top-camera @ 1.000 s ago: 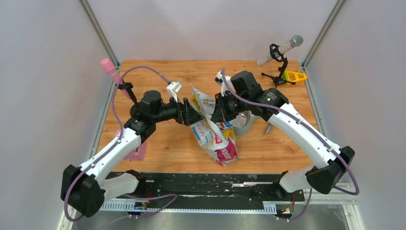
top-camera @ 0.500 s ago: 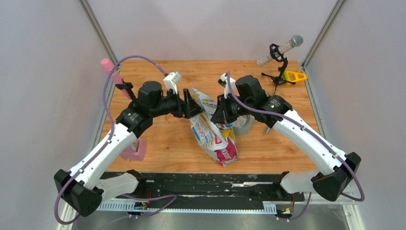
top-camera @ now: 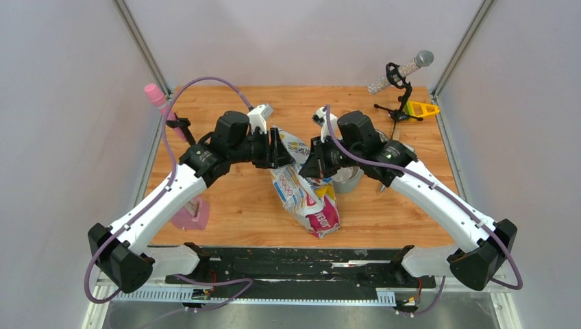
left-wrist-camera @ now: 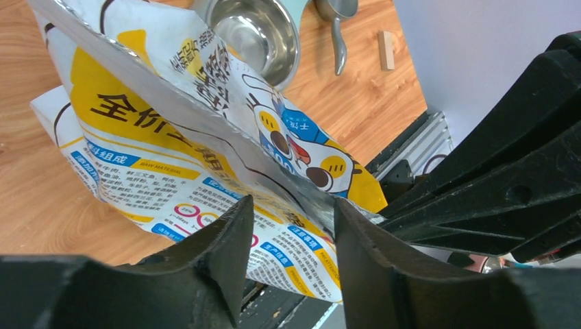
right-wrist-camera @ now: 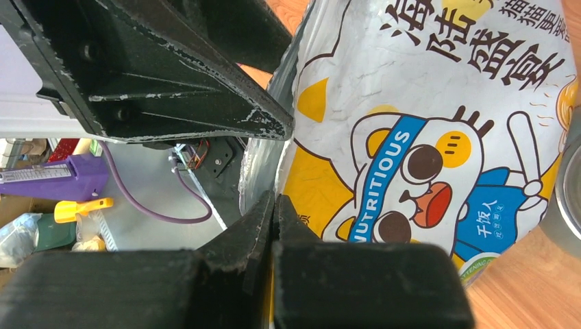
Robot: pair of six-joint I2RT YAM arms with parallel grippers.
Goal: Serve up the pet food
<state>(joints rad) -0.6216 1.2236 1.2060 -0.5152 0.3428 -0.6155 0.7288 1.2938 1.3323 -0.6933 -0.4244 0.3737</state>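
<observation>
The colourful cartoon-cat bag (top-camera: 305, 195) lies in the middle of the table with its open top lifted. My right gripper (top-camera: 306, 163) is shut on the right lip of the bag (right-wrist-camera: 425, 137), jaws pressed together at the silver edge (right-wrist-camera: 275, 199). My left gripper (top-camera: 282, 152) is open. Its fingertips (left-wrist-camera: 293, 205) straddle the opposite silver-lined lip of the bag (left-wrist-camera: 171, 137) with gaps on both sides. The pet food is hidden inside the bag.
A steel bowl (top-camera: 348, 177) stands just right of the bag, empty in the left wrist view (left-wrist-camera: 264, 34). A grey scoop (left-wrist-camera: 337, 20) lies beyond it. A pink stand (top-camera: 190, 216) sits at the left edge. A microphone on its stand (top-camera: 401, 72) and a yellow piece (top-camera: 420, 108) occupy the back right.
My left arm has stayed at the bag's top, and its jaws have narrowed around the bag's lip. The right gripper has kept its grip, shifting slightly.
</observation>
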